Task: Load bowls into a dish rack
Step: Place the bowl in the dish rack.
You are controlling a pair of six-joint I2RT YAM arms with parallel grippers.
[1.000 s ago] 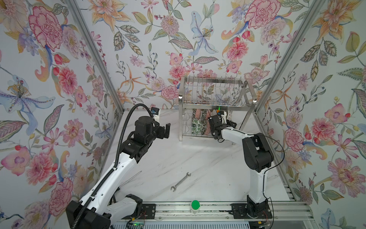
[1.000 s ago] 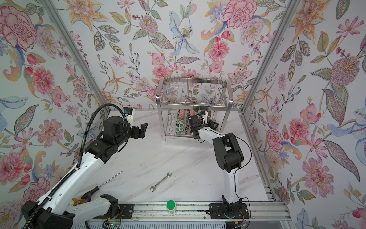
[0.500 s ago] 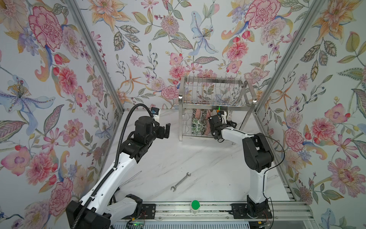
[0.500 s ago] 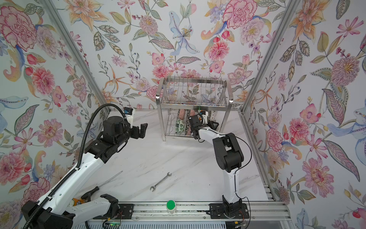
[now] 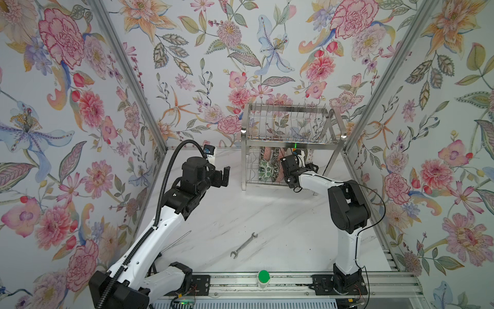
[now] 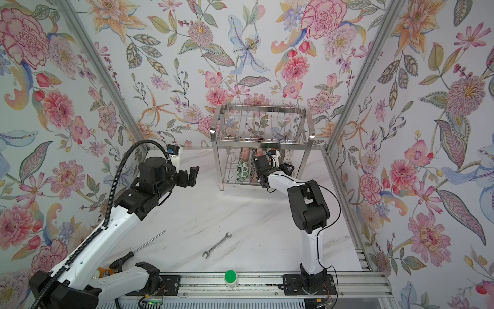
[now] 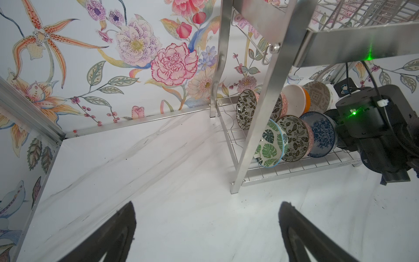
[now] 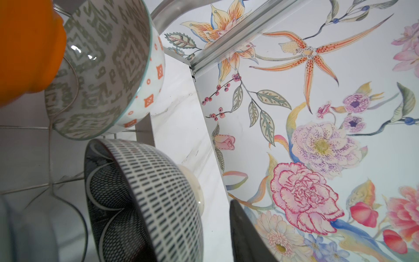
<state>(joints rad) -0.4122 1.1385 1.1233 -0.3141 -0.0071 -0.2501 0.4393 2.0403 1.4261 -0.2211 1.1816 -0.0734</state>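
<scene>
The dish rack (image 5: 288, 145) (image 6: 262, 140) stands at the back of the table, with several bowls (image 5: 267, 168) (image 6: 243, 170) on edge in its lower tier. The left wrist view shows a green-leaf bowl (image 7: 269, 147), a black-and-white floral bowl (image 7: 294, 138) and a blue bowl (image 7: 322, 133) leaning in a row. My right gripper (image 5: 290, 160) reaches into that tier, beside a black-and-white dashed bowl (image 8: 154, 192). Its one visible finger (image 8: 247, 231) stands apart from the bowl's outside, and the other is hidden behind the bowl. My left gripper (image 5: 227, 174) (image 7: 206, 215) hangs open and empty left of the rack.
A grey-patterned bowl (image 8: 102, 68) and an orange bowl (image 8: 25, 45) stand close behind the dashed one. A wrench (image 5: 243, 244) lies mid-table, a screwdriver (image 6: 144, 244) at the front left, and a green-capped knob (image 5: 263, 277) on the front rail. Flowered walls close three sides.
Both arms hold their places in the top views, and no bowl has shifted.
</scene>
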